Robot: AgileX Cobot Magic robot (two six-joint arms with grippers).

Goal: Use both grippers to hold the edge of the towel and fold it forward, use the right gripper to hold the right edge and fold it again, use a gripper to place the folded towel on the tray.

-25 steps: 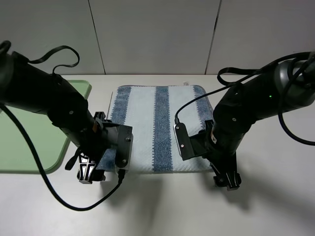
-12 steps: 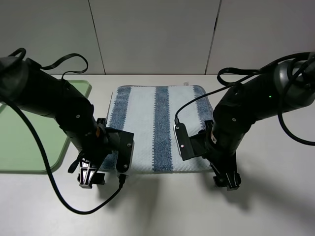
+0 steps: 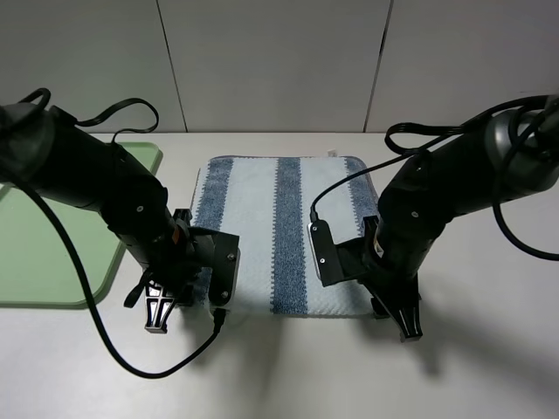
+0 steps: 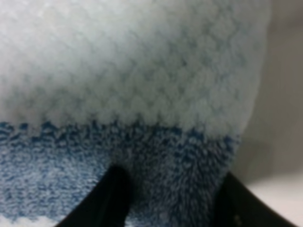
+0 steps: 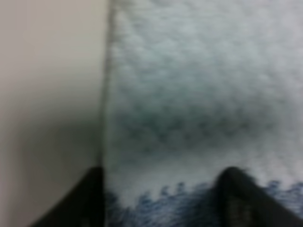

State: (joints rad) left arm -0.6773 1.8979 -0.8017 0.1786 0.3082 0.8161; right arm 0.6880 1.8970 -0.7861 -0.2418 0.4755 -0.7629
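The towel (image 3: 275,231) is found spread flat on the white table (image 3: 279,375), stripes running away from the robot, well apart from the green tray (image 3: 26,271), which lies at the left and is partly covered by the left arm.

The left gripper (image 3: 160,312) is set at the towel's near left corner and the right gripper (image 3: 403,325) at its near right corner.

Changes noted over the last second:
- The left gripper has been lowered slightly at the towel's corner.
- Both pairs of jaws, previously spread wide, have been drawn in.
- The near right corner now appears slightly gathered under the right gripper.

In the left wrist view, blue-striped terry is seen bunched between the dark fingers (image 4: 111,198). In the right wrist view, pale cloth and the grey hem (image 5: 103,118) are seen between the fingers (image 5: 234,196). Both grippers are therefore recorded as closing on the towel's near edge, though the firmness of either hold cannot be confirmed.

The grasp for the first fold is judged to be still in the making. The lift and the forward fold are not yet begun, and nothing has been placed on the tray.
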